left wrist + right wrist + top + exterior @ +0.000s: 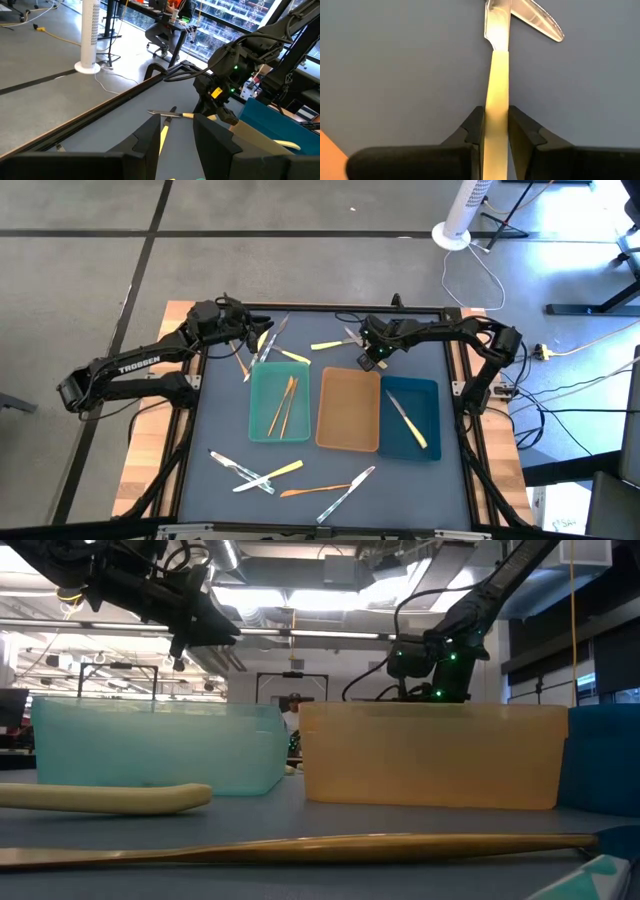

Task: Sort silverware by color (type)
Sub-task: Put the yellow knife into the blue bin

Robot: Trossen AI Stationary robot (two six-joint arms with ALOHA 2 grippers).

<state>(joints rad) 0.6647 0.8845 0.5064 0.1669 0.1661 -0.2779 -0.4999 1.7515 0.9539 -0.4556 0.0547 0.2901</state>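
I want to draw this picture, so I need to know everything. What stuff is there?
teal tray: one, middle of the table
tan tray: one, beside the teal one, nothing in it
dark-blue tray: one, beside the tan one
gold utensils: two, in the teal tray
yellow-handled utensil: one, in the dark-blue tray
front utensils: about five, silver, yellow and gold, loose at the table's front
back utensils: several, mixed, behind the teal tray
yellow-handled knives: two, behind the tan tray
fan: one, white, on the floor
left gripper: dark, back left
right gripper: dark, gripping one knife's handle
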